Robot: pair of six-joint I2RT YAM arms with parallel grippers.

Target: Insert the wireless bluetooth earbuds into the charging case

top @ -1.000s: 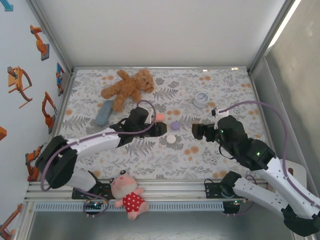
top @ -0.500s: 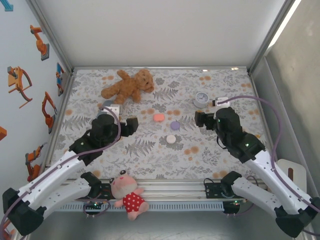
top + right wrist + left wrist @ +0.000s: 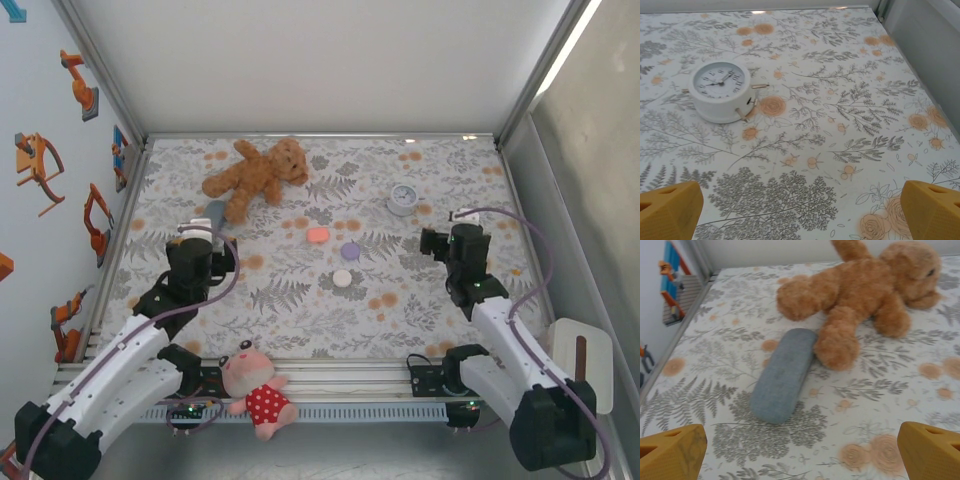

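Three small rounded cases lie mid-table on the patterned cloth: a pink case (image 3: 318, 235), a purple case (image 3: 350, 251) and a white case (image 3: 342, 278), all looking closed from above. The wireless bluetooth earbuds are hidden. My left gripper (image 3: 203, 236) (image 3: 800, 455) is open and empty, well left of the cases, its yellow fingertips (image 3: 672, 452) wide apart over bare cloth. My right gripper (image 3: 450, 240) (image 3: 801, 212) is open and empty too, off to the right of the cases, with its fingertips (image 3: 932, 210) spread over the floral print.
A grey-blue oblong pouch (image 3: 784, 374) lies just ahead of the left gripper, touching a brown teddy bear (image 3: 865, 295). A small white alarm clock (image 3: 720, 90) stands ahead-left of the right gripper. A pink plush doll (image 3: 255, 385) rests on the front rail. Metal frame walls bound the table.
The left arm has drawn back from the pink case to the near left while its jaws opened. The right arm has withdrawn to the right, still open. The cases have stayed put.
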